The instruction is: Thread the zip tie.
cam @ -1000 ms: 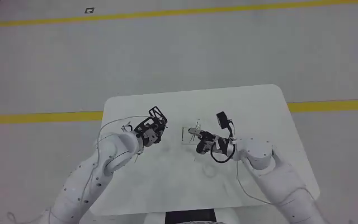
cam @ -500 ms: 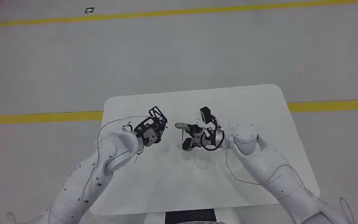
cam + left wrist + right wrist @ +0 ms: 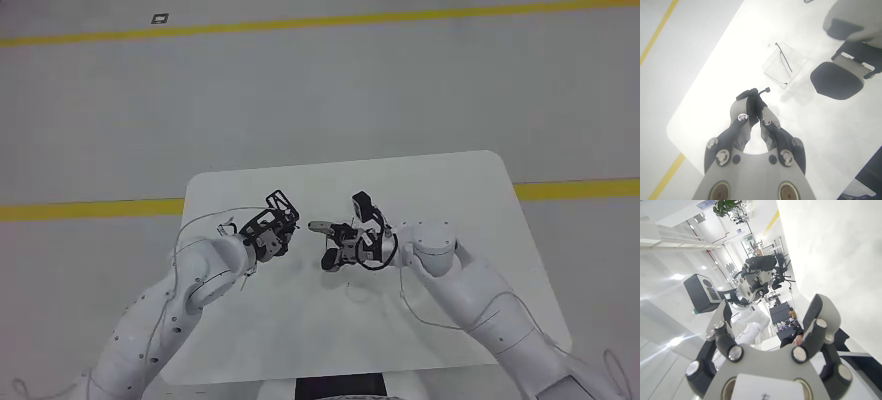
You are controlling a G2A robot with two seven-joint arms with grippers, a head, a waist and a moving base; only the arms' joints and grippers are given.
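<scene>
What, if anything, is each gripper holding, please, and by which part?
The left gripper pinches a black zip tie by its strap, just behind the square head; the right gripper is open, empty.

We see a pale grey floor [image 3: 300, 100] crossed by two yellow lines: a far line [image 3: 300, 22] and a near line [image 3: 90, 209] that shows on either side of the white, round-cornered table [image 3: 460, 180]. A small dark plate [image 3: 160, 18] sits in the floor by the far line. A black office chair [image 3: 836, 80] stands some way off from the table. Farther off we make out a bright hall with ceiling lights [image 3: 677, 276], a leafy plant [image 3: 723, 206] and more chairs [image 3: 780, 275].
</scene>
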